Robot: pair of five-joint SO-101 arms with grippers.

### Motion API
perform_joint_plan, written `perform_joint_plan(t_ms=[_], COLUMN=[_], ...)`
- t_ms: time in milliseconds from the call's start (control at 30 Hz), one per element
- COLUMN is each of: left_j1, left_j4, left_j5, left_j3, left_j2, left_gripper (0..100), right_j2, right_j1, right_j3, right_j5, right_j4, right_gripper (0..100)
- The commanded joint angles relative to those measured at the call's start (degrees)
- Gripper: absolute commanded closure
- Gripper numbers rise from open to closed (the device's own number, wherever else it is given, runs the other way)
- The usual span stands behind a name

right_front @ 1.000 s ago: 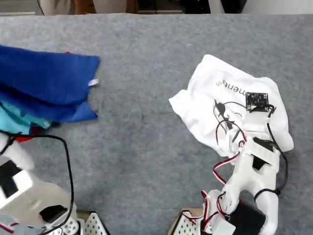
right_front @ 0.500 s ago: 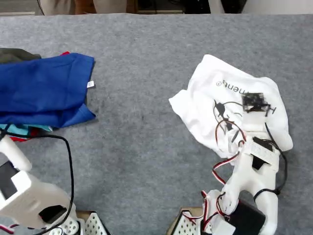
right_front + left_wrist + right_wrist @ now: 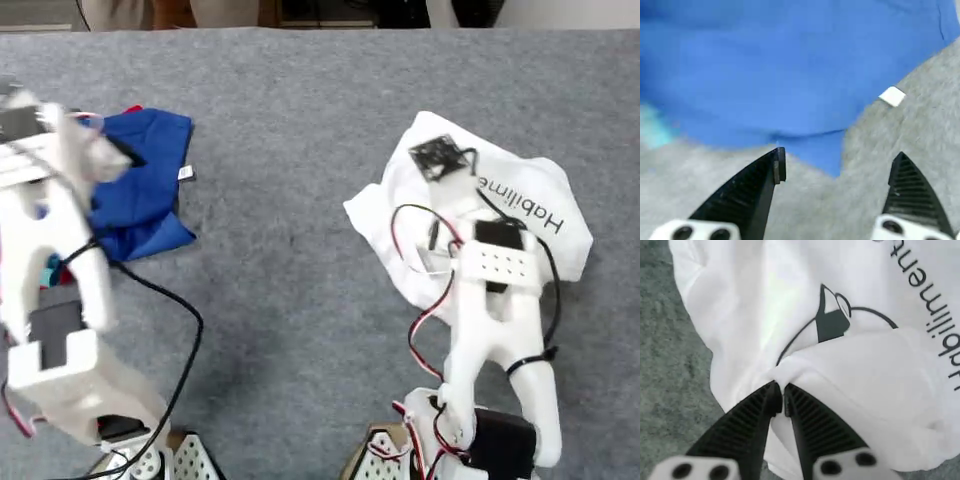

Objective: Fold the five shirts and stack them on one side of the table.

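White shirt (image 3: 400, 180) crumpled near table's (image 3: 290, 150) right edge; blue shirt (image 3: 150, 170) at left edge.
Right jaws closed, pinching a white shirt fold; left jaws wide apart over blue shirt's border.

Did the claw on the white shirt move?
Yes. The right claw, shut on a fold of the white shirt, went with its arm toward the table's far edge and leftward in the high view.
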Motion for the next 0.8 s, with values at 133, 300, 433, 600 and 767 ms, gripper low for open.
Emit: perform_joint_plan(t_ms=[133,300,433,600,767], left_j1=[2.2,-2.8,-9.5,-20.4,-30.0], left_j4=[-18.5,-12.9,-7.4,-0.4,0.9], left_j5=[1.3,-3.2,-5.6,-5.7,-5.7], left_j3=[4.5,-3.4,-13.8,-36.4,-58.7], left_j2=[10.1,16.7,19.2,19.3,19.9], left_gripper=[75,91,97,98,98], right_j2=[-1.1,-1.1,-1.2,-2.2,-7.3], right_j1=[-2.3,-2.4,-2.4,-2.7,-5.8], right_j3=[-3.6,-2.8,-2.7,-3.3,-8.0], right_j5=[0.2,0.2,0.2,0.2,0.2], right_j4=[0.5,0.5,0.5,1.4,9.8], right_gripper=[99.7,99.7,99.7,99.7,99.7])
